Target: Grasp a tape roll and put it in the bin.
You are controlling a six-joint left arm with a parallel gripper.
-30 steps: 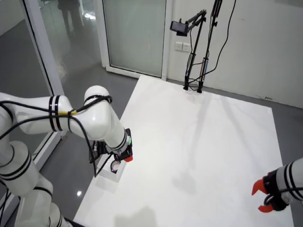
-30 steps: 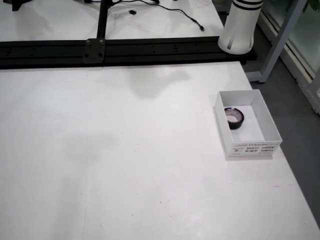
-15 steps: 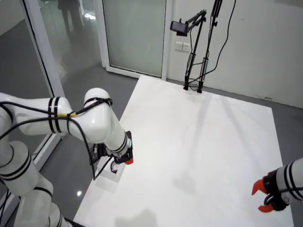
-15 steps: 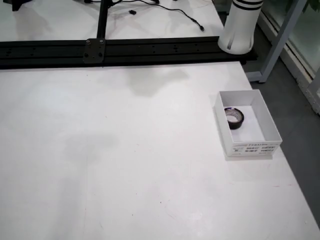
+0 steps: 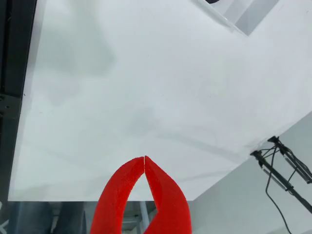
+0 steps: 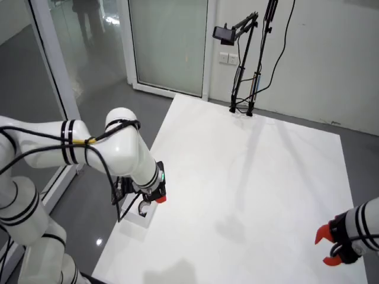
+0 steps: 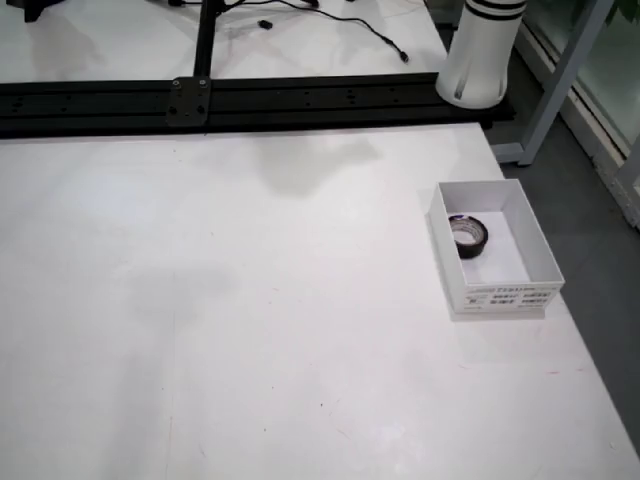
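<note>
A black tape roll [image 7: 467, 235] lies flat inside the white open bin [image 7: 500, 285] near the right edge of the white table in the overhead view. The bin's corner shows at the top right of the wrist view [image 5: 246, 17]. My red gripper [image 5: 145, 158] is shut with its fingertips touching and nothing between them. It hangs over the table's near edge, far from the bin. In the room view it shows at the lower right [image 6: 329, 246], across the table from the bin [image 6: 135, 216].
A second white arm [image 6: 118, 148] reaches down beside the bin with its red-tipped gripper [image 6: 157, 197]. A camera stand [image 6: 241, 65] stands at the table's far end and also shows in the wrist view [image 5: 285, 163]. Black rails [image 7: 250, 98] border the table.
</note>
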